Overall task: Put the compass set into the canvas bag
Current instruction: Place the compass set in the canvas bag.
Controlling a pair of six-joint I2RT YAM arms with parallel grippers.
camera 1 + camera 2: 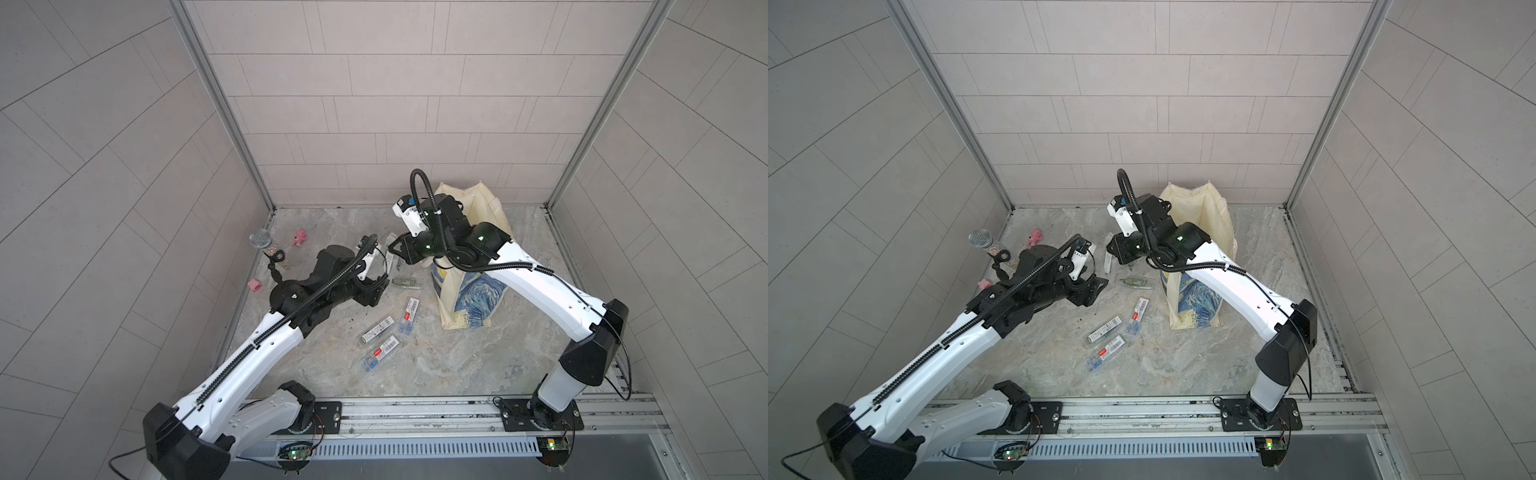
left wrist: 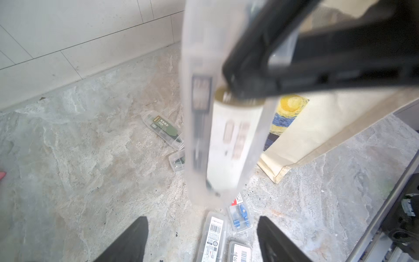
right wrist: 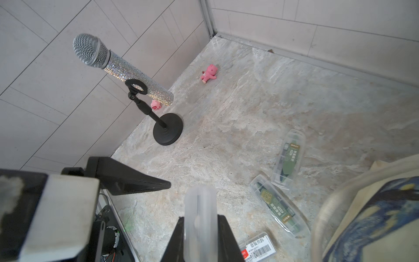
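My right gripper (image 3: pixel 200 233) is shut on one end of a clear plastic compass set (image 3: pixel 199 213), holding it in the air. In the left wrist view that same compass set (image 2: pixel 217 136) hangs blurred beyond my left gripper (image 2: pixel 201 238), which is open and apart from it. In both top views the right gripper (image 1: pixel 392 249) (image 1: pixel 1111 247) sits just left of the canvas bag (image 1: pixel 478 291) (image 1: pixel 1200 299), a cream tote with a blue-and-yellow painting, standing upright. The left gripper (image 1: pixel 380 289) is just below and left of the held case.
More compass sets lie on the marble floor: two green ones (image 1: pixel 407 282) near the bag and three clear cases (image 1: pixel 376 330) toward the front. A glittery microphone on a black stand (image 1: pixel 266 245) and two pink toys (image 1: pixel 300 237) occupy the far left corner.
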